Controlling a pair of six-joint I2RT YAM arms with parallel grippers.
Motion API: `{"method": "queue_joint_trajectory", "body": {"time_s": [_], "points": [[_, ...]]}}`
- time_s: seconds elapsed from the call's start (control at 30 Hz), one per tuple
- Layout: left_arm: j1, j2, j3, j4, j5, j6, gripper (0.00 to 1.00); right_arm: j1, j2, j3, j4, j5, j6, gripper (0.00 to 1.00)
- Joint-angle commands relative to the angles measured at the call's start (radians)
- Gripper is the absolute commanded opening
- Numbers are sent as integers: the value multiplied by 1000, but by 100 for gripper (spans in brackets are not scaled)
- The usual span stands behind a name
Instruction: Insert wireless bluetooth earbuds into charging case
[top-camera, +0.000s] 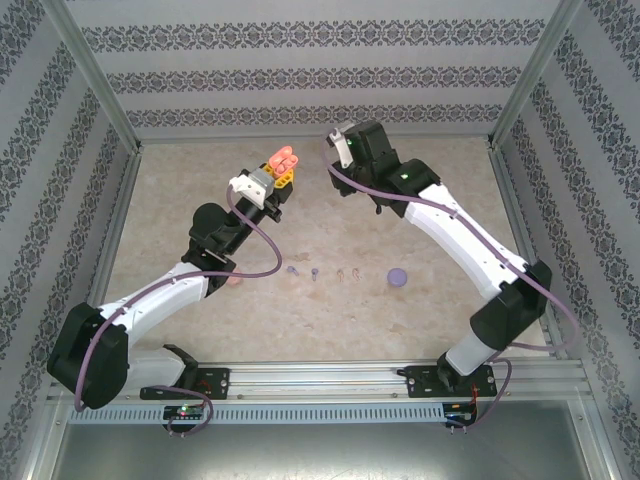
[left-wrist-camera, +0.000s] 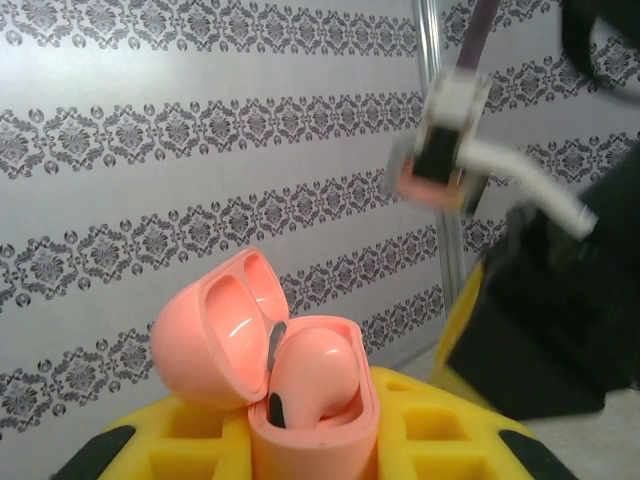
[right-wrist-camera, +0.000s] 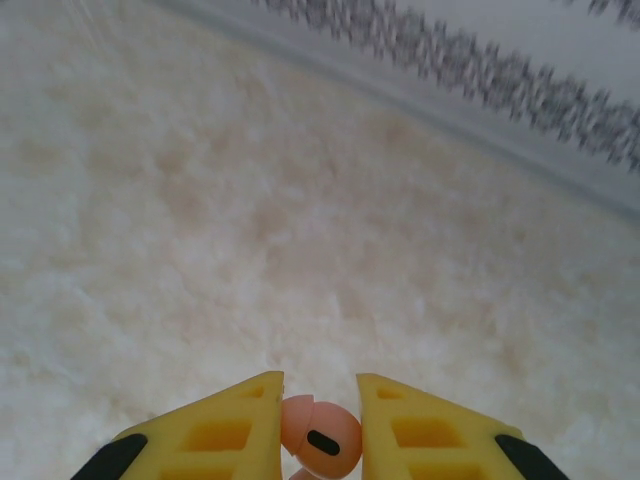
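Observation:
My left gripper (top-camera: 283, 170) is raised at the back of the table, shut on an open pink charging case (top-camera: 284, 158). In the left wrist view the case (left-wrist-camera: 315, 425) stands between the yellow fingers (left-wrist-camera: 190, 435). Its lid (left-wrist-camera: 215, 335) is tipped back to the left, and one pink earbud (left-wrist-camera: 315, 375) sits in a socket. My right gripper (top-camera: 340, 150) hovers just right of the case, shut on a second pink earbud (right-wrist-camera: 322, 436) pinched between its yellow fingers (right-wrist-camera: 225, 430). Two purple earbuds (top-camera: 292, 270) and two orange-red ones (top-camera: 347, 272) lie mid-table.
A round purple case (top-camera: 398, 277) sits on the table right of the loose buds. A pinkish object (top-camera: 233, 281) peeks out beside the left arm's forearm. Patterned walls and metal posts (top-camera: 100, 90) enclose the beige table (top-camera: 466, 177).

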Motion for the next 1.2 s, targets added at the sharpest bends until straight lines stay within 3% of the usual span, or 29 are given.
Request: {"method": "queue_joint_trajectory", "body": {"time_s": [0.0, 0.27, 0.57, 1.17], "points": [[5, 19, 42, -14, 58, 21, 0, 15, -77, 22, 79, 45, -33, 22], [4, 68, 74, -40, 105, -9, 0, 22, -228, -87, 300, -8, -16, 23], [-19, 136, 140, -47, 163, -51, 0, 23, -295, -207, 463, -125, -25, 23], [-51, 155, 193, -82, 214, -44, 0, -12, -280, -295, 581, -250, 8, 23]]}}
